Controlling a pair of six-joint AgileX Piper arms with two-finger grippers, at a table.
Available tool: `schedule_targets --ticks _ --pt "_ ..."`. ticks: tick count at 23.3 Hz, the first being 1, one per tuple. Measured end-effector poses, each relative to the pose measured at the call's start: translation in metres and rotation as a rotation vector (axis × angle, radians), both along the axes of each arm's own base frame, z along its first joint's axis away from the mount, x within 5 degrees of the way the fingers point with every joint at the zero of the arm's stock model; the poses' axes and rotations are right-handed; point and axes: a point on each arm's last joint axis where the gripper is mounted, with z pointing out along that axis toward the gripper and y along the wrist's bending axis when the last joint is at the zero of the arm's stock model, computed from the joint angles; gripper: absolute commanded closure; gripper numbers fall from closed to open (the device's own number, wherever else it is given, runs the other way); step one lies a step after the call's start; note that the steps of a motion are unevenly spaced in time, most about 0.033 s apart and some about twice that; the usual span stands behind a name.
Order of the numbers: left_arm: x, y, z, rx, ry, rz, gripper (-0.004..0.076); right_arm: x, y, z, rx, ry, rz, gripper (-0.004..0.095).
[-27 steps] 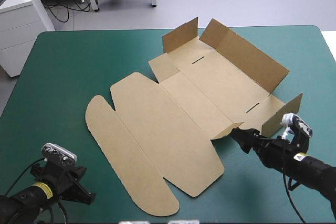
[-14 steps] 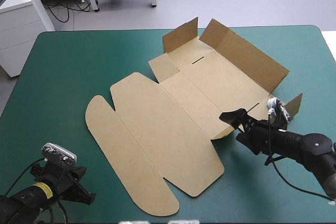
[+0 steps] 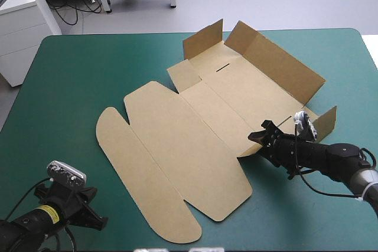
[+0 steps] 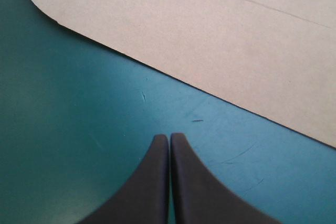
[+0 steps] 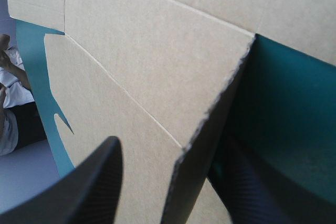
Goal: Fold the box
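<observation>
A: Two grippers, then. How did each one stand?

B: The left gripper (image 4: 169, 136) had its black fingers pressed together in one point. It was over bare teal-green cover, near the rounded end of the box (image 4: 210, 24) but apart from it. From above, those fingers could be seen sticking out past the arm.

A: And the right gripper (image 3: 260, 138)?

B: Spread. It sat at the box's near right corner, where a small flap (image 3: 247, 151) stood up off the cover. Its own camera showed the flap's cut edge running up between the two fingers. One finger (image 5: 97, 182) was plain on the inner side. The other lay in the flap's shadow and was hard to make out. I could not tell whether either one touched the board.

A: Where was the box itself?

B: In the middle of the table (image 3: 88, 69), mostly flat. A long rounded panel (image 3: 142, 175) lay toward the near left, and walls (image 3: 277, 63) were raised at the far right end. A short wall at the right was partly hidden behind the right arm. Each wrist camera caught only a part of the sheet, cut off at the frame.
</observation>
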Motion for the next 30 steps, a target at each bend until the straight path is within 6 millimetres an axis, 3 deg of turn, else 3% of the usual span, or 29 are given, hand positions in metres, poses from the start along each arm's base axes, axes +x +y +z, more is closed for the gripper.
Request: schedule_targets --ticks 2,10,17,21,25,29,30 --pt "0.000 0.000 0.000 0.000 0.000 0.000 0.0734 0.001 0.000 -0.001 0.002 0.006 0.006 0.0930" --pt "0.000 0.000 0.000 -0.003 0.001 0.000 0.0734 0.002 0.001 -0.003 -0.013 -0.016 0.034 0.0922" --pt "0.002 -0.002 0.012 -0.036 -0.058 0.000 0.0734 0.009 0.002 0.005 -0.120 -0.194 0.155 0.0922" --pt "0.002 -0.002 0.039 -0.073 -0.137 0.000 0.0734 0.024 0.004 0.035 -0.255 -0.343 0.348 0.0922" --pt "0.000 -0.001 0.068 -0.112 -0.222 -0.001 0.0734 0.044 0.002 0.095 -0.521 -0.518 0.625 0.0923" --pt "-0.001 0.000 0.075 -0.122 -0.240 -0.002 0.0734 0.058 -0.007 0.154 -0.767 -0.664 0.698 0.0928" --pt "-0.002 -0.001 0.075 -0.125 -0.238 -0.002 0.0734 0.059 -0.007 0.161 -0.792 -0.684 0.702 0.0928"
